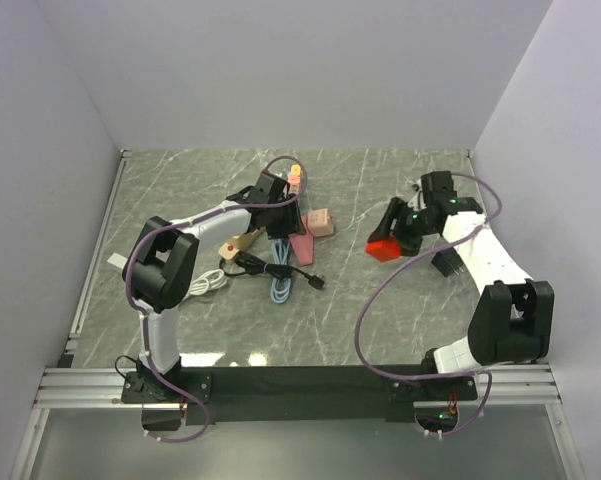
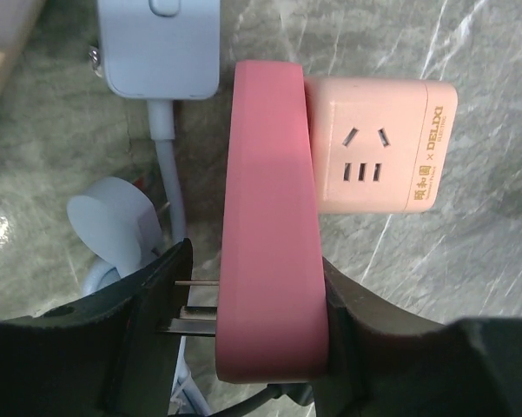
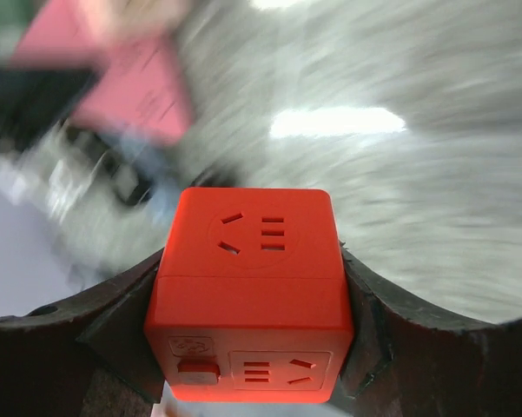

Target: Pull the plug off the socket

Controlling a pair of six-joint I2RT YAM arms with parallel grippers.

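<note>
Plug (image 2: 269, 261): pink wedge sitting left of table centre in the left gripper (image 2: 252, 300), which is pinching it tight. Its prongs (image 2: 189, 304) are showing bare, so it's looking unplugged already.
Grip risk: the fingers are only catching the near end by the prongs, so a fast swing could be twisting it loose.
Pink socket cube (image 2: 378, 143): lying right against the plug's far end, or just beside it. It's risking getting shoved.
Red socket cube (image 3: 252, 252): the right gripper (image 3: 254, 300) is clamping its sides, well apart from the plug. The background is coming out smeared, and those slick faces could be slipping.
</note>
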